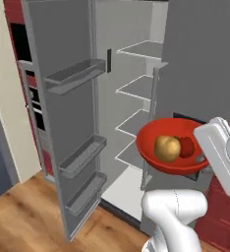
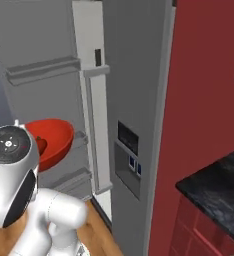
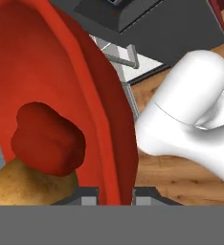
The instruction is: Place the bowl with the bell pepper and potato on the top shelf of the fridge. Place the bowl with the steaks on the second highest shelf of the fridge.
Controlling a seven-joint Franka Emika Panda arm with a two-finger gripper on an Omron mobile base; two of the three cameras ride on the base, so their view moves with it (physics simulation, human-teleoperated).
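Red-orange bowl gripped at its rim and held up before the open fridge.

Count: one bowl with the bell pepper and potato (image 1: pixel 158 140), holding one bell pepper (image 1: pixel 186 146) and one potato (image 1: pixel 166 148), the two touching side by side. The gripper (image 3: pixel 116 197) pinches the bowl's rim between its fingers (image 3: pixel 143 196), one inside and one outside the wall. The bowl hangs in the air in front of the fridge (image 1: pixel 104 103), level with its lower shelves and well below the top shelf (image 1: pixel 142 49). Four interior shelves are visible, all bare. Three racks (image 1: pixel 73 74) sit on the open door, contents none. In the left base view the arm covers the bowl's right edge; in the right base view it hides only the bowl's left part.
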